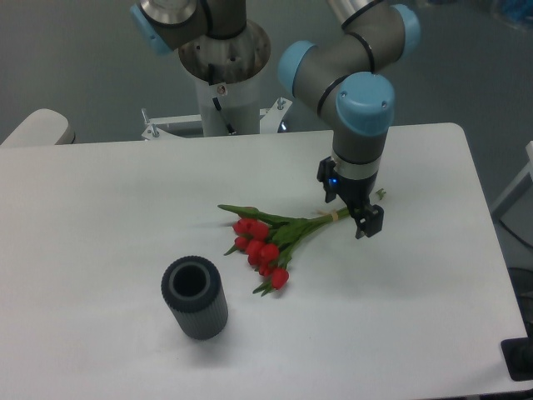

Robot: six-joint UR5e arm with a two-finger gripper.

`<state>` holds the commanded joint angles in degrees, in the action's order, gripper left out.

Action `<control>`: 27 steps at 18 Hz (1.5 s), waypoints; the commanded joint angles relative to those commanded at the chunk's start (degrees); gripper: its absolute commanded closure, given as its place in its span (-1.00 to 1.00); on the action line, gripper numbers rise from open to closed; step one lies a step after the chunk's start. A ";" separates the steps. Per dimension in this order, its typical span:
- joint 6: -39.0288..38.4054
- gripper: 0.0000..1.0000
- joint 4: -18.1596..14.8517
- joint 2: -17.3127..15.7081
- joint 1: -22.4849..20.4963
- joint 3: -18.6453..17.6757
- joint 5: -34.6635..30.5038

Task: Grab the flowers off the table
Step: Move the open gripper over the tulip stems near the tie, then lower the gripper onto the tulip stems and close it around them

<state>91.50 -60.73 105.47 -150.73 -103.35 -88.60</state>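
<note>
Flowers [268,239] lying flat on white surface [100,217], red heads pointing toward vase, stems running up and right from them. Pale band near stem end. Tool [366,218] hanging over stem end, just beside band, pointing down. Both dark fingers [371,221] visible; tool is apart. Nothing seen gripped. Dark grey ribbed vase [196,297] upright, below-left of flowers, apart from them.
</note>
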 joint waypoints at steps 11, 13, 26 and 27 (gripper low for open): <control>-3.42 -1.00 8.77 0.70 0.96 -9.40 3.25; -4.74 -1.00 10.27 0.88 1.14 -10.11 3.34; -9.85 -1.00 14.85 3.34 4.22 -10.99 2.73; -9.76 -1.00 14.85 3.43 4.22 -11.08 2.73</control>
<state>81.74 -45.88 108.90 -146.51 -114.43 -85.87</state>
